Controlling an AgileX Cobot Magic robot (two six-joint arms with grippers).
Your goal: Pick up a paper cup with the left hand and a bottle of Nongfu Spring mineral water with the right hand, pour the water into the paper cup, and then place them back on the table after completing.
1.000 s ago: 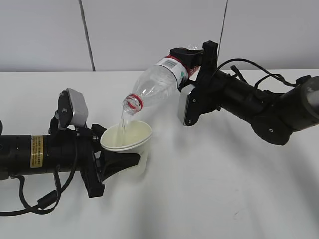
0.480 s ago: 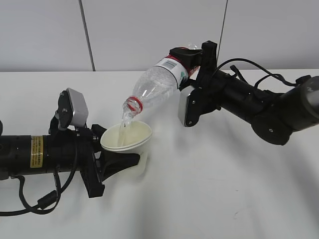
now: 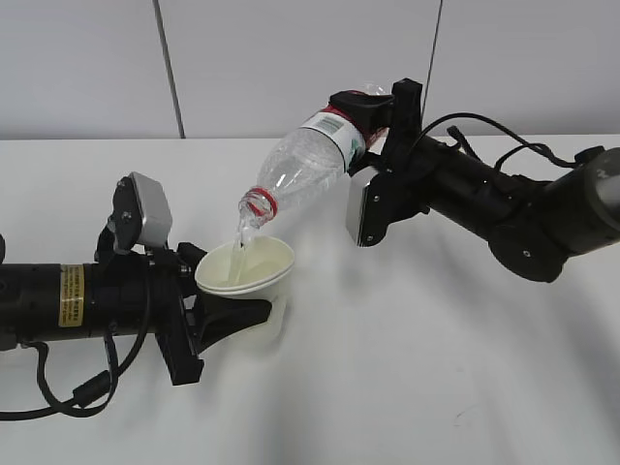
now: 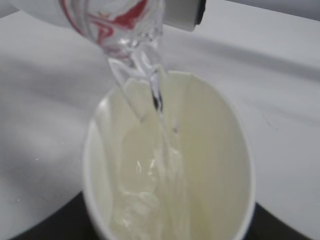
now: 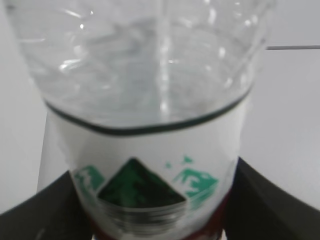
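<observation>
Presently, by label:

Paper cup: a cream, matte cone with a thin rolled rim; it looks like two cups nested, with a second rim line just below the top one. It leans to the left over the front-left part of the tabletop, held by its lower wall. Whether its base touches the surface cannot be told. In the left wrist view, water is pooled in the bottom of the paper cup.

Bottle: clear, thin, ribbed plastic with a red neck ring and a white label with green and red print. It is tilted mouth-down to the left, its mouth just above the cup's rim on the far side. The right wrist view shows the bottle close up, with green mountain shapes on the label.

Water stream: a narrow, glassy, twisting ribbon running from the bottle's mouth into the cup.

Left hand: black angular fingers closed around the cup's lower wall. Its arm lies level, reaching in from the left edge, with a yellow sticker on the barrel and a grey camera block on top.

Right hand: black fingers clamped on the bottle's labelled base end. Its bulky, rounded arm comes from the right edge, raised above the tabletop and rolled to tip the bottle.

Tabletop: plain white, smooth, with faint scuffs.
</observation>
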